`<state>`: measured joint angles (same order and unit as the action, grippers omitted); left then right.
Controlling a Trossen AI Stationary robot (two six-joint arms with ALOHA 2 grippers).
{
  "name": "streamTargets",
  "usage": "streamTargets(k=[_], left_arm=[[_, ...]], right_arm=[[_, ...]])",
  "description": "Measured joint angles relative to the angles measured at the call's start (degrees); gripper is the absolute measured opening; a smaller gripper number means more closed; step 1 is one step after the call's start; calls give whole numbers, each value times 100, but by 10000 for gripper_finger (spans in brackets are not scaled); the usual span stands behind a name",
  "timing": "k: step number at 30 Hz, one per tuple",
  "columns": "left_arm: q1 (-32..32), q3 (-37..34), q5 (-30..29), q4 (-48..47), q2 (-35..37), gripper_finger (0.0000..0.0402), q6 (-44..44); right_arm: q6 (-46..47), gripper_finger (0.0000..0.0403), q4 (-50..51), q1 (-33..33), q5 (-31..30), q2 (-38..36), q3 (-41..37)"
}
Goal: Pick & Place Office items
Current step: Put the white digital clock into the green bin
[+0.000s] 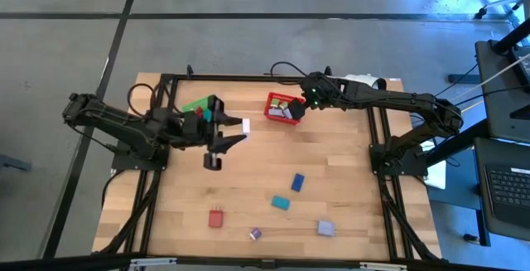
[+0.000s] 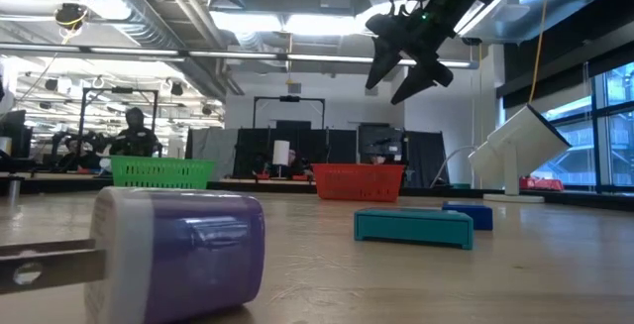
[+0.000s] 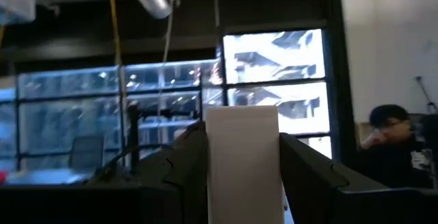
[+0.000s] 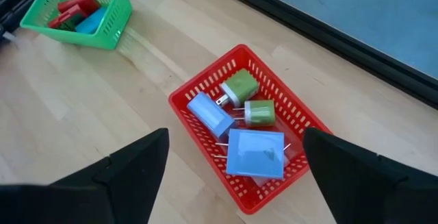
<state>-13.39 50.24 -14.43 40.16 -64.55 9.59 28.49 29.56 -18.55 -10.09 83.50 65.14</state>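
Note:
My left gripper (image 1: 238,128) hangs between the two baskets, above the table, shut on a white blocky piece (image 3: 243,159). My right gripper (image 4: 236,136) stands open above the red mesh basket (image 4: 301,176), which holds two green pieces (image 4: 250,101) and two blue ones (image 4: 254,153). The green mesh basket (image 1: 197,105) holds red and blue pieces (image 4: 79,11). Several more pieces lie loose on the near half of the table: blue (image 1: 297,181), teal (image 1: 281,202), red (image 1: 215,218), lavender (image 1: 325,228) and a small purple one (image 1: 255,234). My left gripper pinches the white piece between its two fingers, one on each of two opposite sides (image 3: 213,162). The fingers reach toward the table's right side and tip upward. The piece sticks out past the fingertips (image 1: 245,126) and is lifted clear of the table.
The baskets stand side by side at the table's far edge, green left, red right. A black frame (image 1: 377,151) runs around the table. Bare wood lies between the baskets and the loose pieces. A person (image 3: 393,145) sits in the room beyond.

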Motion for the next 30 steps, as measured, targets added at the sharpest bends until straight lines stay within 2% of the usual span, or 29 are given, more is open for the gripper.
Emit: streamTargets(k=[4, 7, 10, 12, 15, 26, 30], left_arm=[[0, 0, -12, 36, 0, 150, 210], [46, 1, -537, -122, 0, 150, 453], [210, 2, -1268, -676, -2, 151, 564], [389, 2, -1707, -1189, -2, 150, 345], [804, 2, -2066, -2262, -4, 150, -675], [2691, -39, -2060, -6711, -4, 150, -5358], [3199, -466, -2020, -7503, -20, 150, -6519]], right_arm=[[0, 336, -24, 0, 0, 0, 0], [-30, 336, -24, 0, -2, 0, 0], [-82, 336, -22, 0, 1, 0, 0], [-205, 336, -22, 0, -1, 0, 0], [-388, 336, -20, 0, 2, 0, 0], [-1401, 336, -44, -135, -301, 0, 0], [-1599, 336, -42, -200, -299, 0, 0]])
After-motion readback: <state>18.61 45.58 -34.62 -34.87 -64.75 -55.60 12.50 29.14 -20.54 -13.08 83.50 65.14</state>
